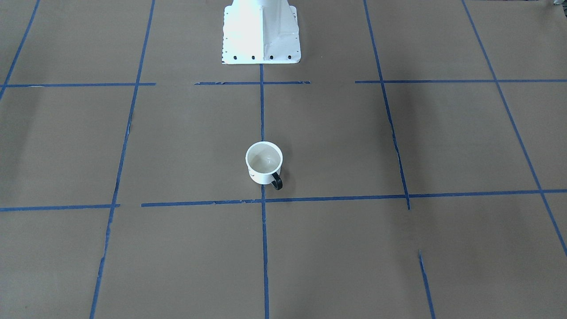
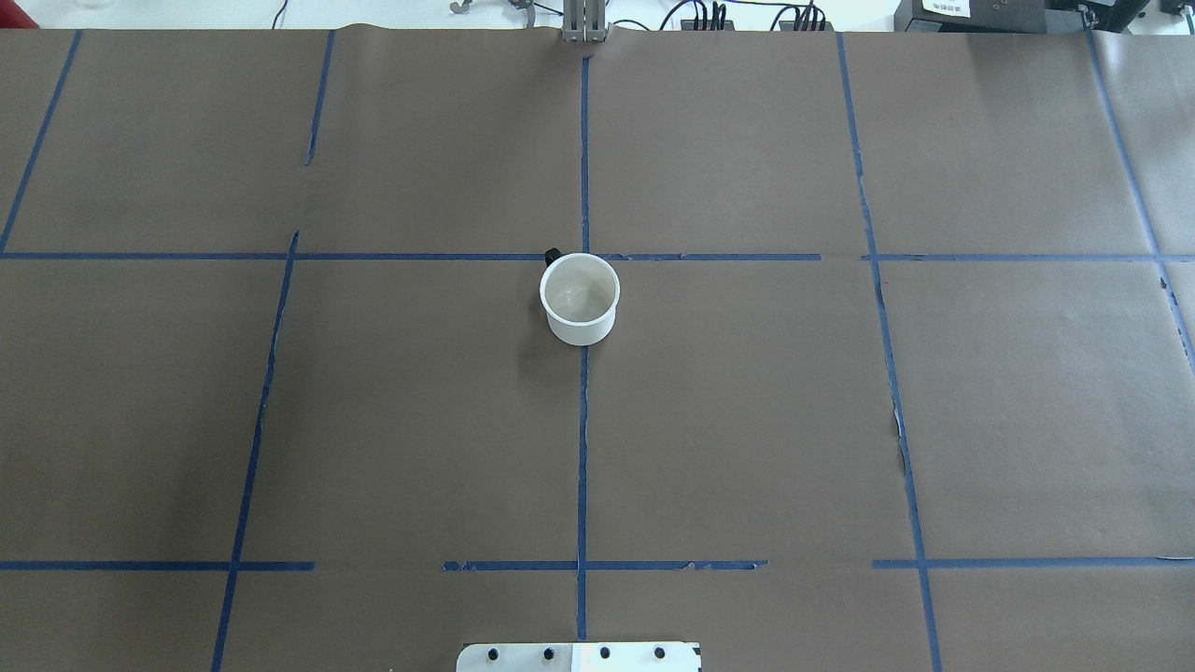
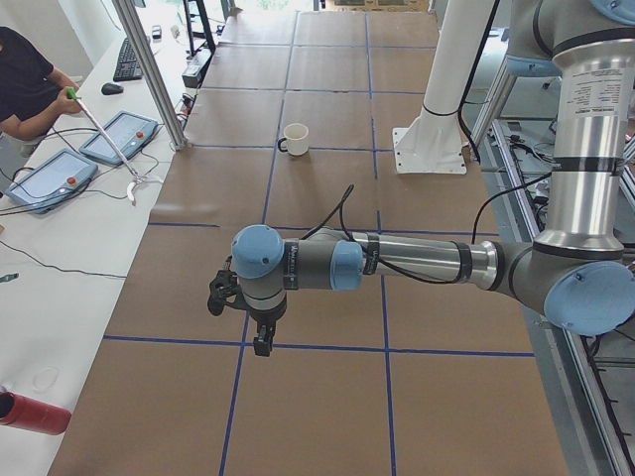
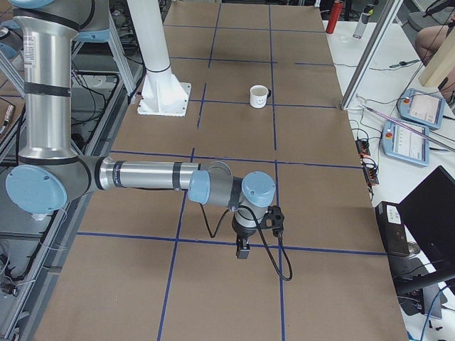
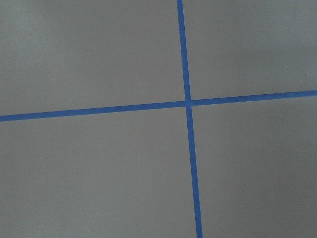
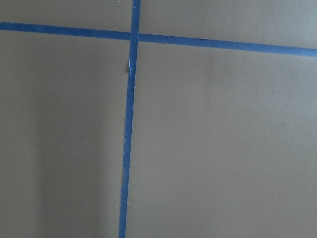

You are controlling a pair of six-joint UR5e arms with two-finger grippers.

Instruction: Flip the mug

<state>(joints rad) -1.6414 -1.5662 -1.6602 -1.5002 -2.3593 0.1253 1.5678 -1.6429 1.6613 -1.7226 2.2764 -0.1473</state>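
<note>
The white mug [image 1: 264, 164] stands upright with its mouth up at the middle of the brown table, on the centre tape line. Its black handle [image 1: 277, 181] points away from the robot. It also shows in the overhead view [image 2: 580, 299], the left view [image 3: 295, 139] and the right view [image 4: 259, 96], where its smiley face shows. My left gripper [image 3: 260, 342] hangs over the table's left end, far from the mug. My right gripper [image 4: 242, 250] hangs over the right end, also far. I cannot tell whether either is open or shut. Both wrist views show only paper and blue tape.
The robot's white base [image 1: 261, 31] stands at the table's near-robot edge. Blue tape lines [image 2: 583, 448] grid the brown paper. Teach pendants [image 3: 60, 178] and cables lie on the side bench, with an operator [image 3: 25, 84] there. A red can [image 3: 35, 412] lies near that bench's end.
</note>
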